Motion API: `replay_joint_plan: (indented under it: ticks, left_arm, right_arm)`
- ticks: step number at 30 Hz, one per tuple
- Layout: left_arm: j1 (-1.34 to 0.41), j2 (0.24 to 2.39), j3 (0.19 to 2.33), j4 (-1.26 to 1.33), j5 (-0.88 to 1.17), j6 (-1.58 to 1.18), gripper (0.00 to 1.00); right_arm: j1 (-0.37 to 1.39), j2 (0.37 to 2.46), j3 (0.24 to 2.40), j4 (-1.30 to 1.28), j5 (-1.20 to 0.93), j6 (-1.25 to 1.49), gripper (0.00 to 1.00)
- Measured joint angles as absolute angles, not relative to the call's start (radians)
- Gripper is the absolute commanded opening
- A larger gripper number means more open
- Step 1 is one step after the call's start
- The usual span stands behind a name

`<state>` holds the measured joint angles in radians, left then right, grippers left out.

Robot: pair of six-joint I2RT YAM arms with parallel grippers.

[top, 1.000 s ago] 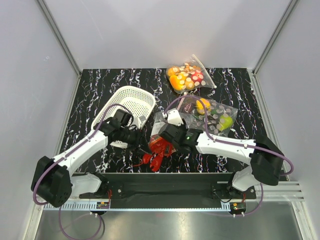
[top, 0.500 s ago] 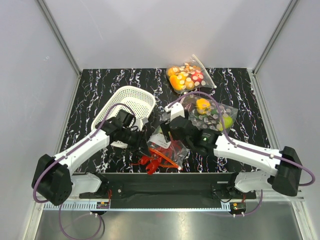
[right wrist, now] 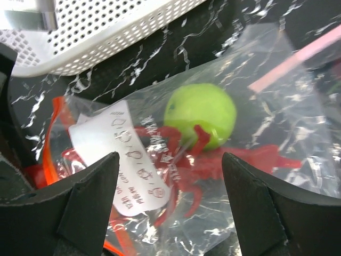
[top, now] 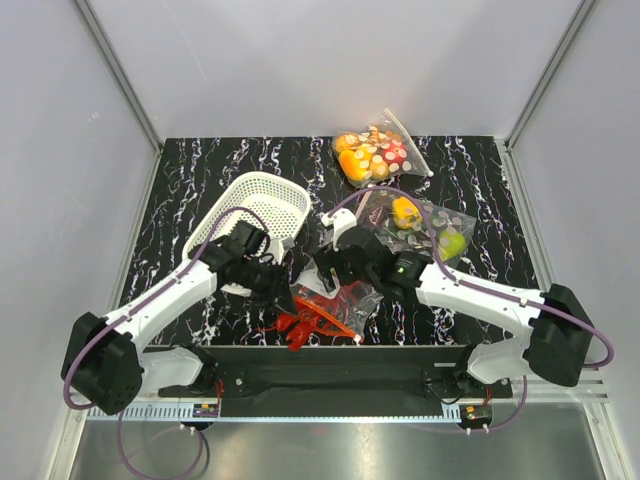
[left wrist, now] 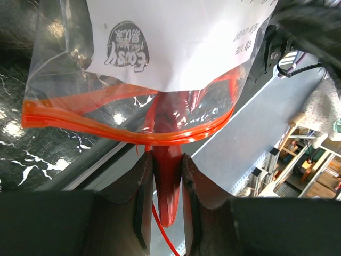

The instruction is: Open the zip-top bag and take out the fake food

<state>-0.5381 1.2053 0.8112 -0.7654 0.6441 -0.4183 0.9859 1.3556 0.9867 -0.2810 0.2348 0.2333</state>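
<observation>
The left claw (left wrist: pixel 168 160) is clamped on a red part of the lobster (left wrist: pixel 168 202) that sticks out past the mouth of the zip-top bag (left wrist: pixel 106 96). The bag's orange-red zip strip (left wrist: pixel 80 120) runs just beyond the fingertips. The rest of the bag lies farther out, on the dark marbled desk (top: pixel 200 170).

The right claw (right wrist: pixel 170 160) hangs above the same bag with its fingers wide apart, gripping nothing. Directly below it are the green apple (right wrist: pixel 201 113), the lobster's red legs and a white paper label (right wrist: pixel 112 160), all inside the clear plastic.

The left arm reaches diagonally from its base past the near edge of the white basket (top: pixel 262 200). The right arm stretches low and leftward from its base, in front of a polka-dotted bag (top: pixel 435 232).
</observation>
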Motion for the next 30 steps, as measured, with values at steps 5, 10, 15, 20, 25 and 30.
replay_joint_plan:
  ticks: [5, 10, 15, 20, 25, 30]
  left_arm:
    - [-0.540, 1.185, 0.811, -0.771, 0.625, -0.410, 0.00]
    - [-0.542, 1.169, 0.811, -0.785, 0.609, -0.398, 0.00]
    - [-0.542, 1.158, 0.811, -0.803, 0.582, -0.392, 0.00]
    - [-0.542, 1.139, 0.811, -0.820, 0.559, -0.388, 0.00]
    - [-0.542, 1.103, 0.811, -0.823, 0.537, -0.376, 0.00]
    - [-0.542, 1.078, 0.811, -0.830, 0.513, -0.360, 0.00]
  right_arm:
    - [0.986, 1.406, 0.982, -0.281, 0.183, 0.258, 0.70]
    - [0.986, 1.439, 0.968, -0.275, 0.143, 0.283, 0.44]
    - [0.986, 1.480, 0.978, -0.267, 0.130, 0.291, 0.26]
    - [0.986, 1.504, 0.996, -0.275, 0.138, 0.290, 0.10]
    - [0.986, 1.510, 1.032, -0.293, 0.157, 0.284, 0.00]
    - [0.985, 1.524, 1.068, -0.310, 0.185, 0.284, 0.00]
